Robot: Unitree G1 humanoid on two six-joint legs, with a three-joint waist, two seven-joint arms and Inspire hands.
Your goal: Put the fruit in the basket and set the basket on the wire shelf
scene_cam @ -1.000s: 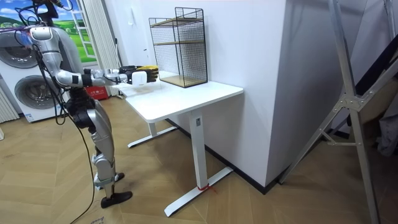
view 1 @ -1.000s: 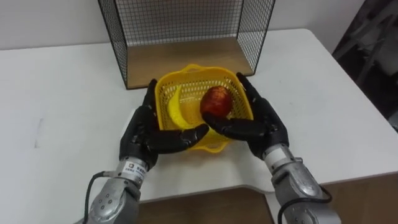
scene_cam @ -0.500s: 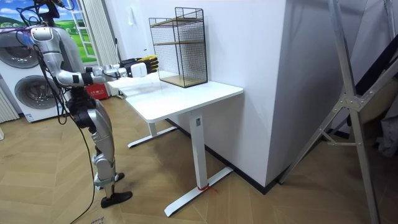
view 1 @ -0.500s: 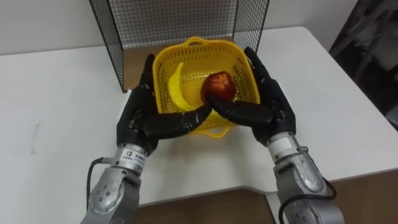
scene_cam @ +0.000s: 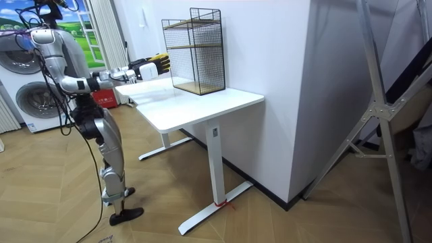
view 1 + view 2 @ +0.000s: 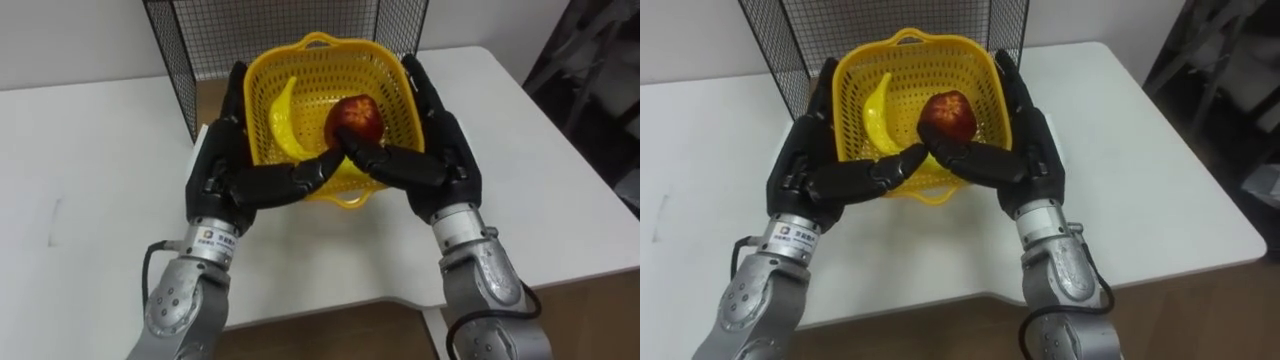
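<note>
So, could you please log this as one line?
left hand, right hand: holding basket | banana, apple: inside | wire shelf: ahead

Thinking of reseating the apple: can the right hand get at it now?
Probably not: the right hand is clasped round the basket, which it holds with the left hand, though the apple lies uncovered.

Feels like a home laundry corner to me, with a bit of a lab vibe. There are washers (image 5: 35, 104) at the room view's left and a curtain (image 5: 104, 30) next to them. Wood floor (image 5: 283, 216), plain white wall (image 5: 270, 47), a white table (image 5: 202, 104) with a wire shelf (image 5: 196, 47) on top. A bare metal frame (image 5: 378, 115) stands off to the right.
</note>
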